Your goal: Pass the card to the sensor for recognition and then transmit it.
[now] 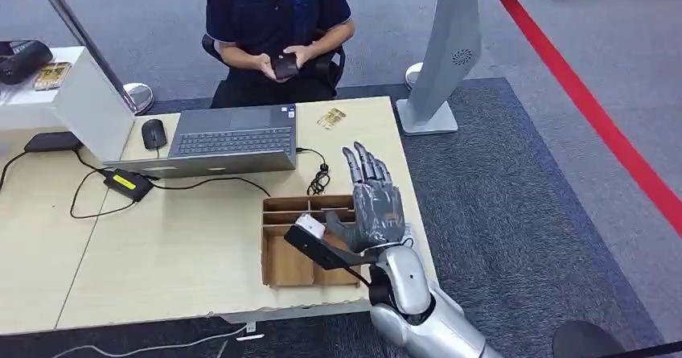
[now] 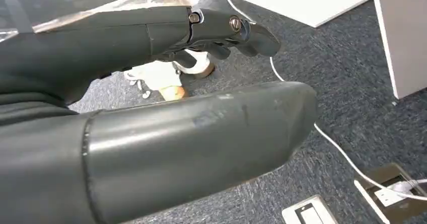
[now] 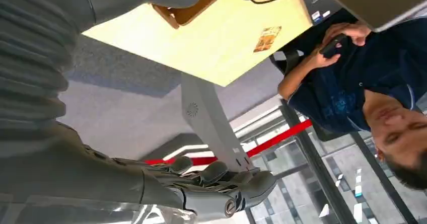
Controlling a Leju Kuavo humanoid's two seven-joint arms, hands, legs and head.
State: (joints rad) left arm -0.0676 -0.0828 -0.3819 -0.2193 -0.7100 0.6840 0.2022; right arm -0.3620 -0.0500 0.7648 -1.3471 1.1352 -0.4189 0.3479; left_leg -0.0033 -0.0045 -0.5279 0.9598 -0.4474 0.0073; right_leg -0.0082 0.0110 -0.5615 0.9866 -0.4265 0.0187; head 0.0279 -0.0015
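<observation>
The right hand (image 1: pixel 371 205) hovers over the wooden tray (image 1: pixel 277 265), fingers spread and holding nothing. The card (image 1: pixel 331 118) lies flat on the worktop (image 1: pixel 177 253) beyond the tray, towards the laptop (image 1: pixel 229 139), long axis slanted. The left hand (image 2: pixel 151 108) hangs over carpet, its fingers stretched out; whether it grips anything I cannot tell. The sensor is hard to identify.

Gold card (image 1: pixel 331 119) lies flat on the table's far edge, beside the laptop (image 1: pixel 229 139)
</observation>
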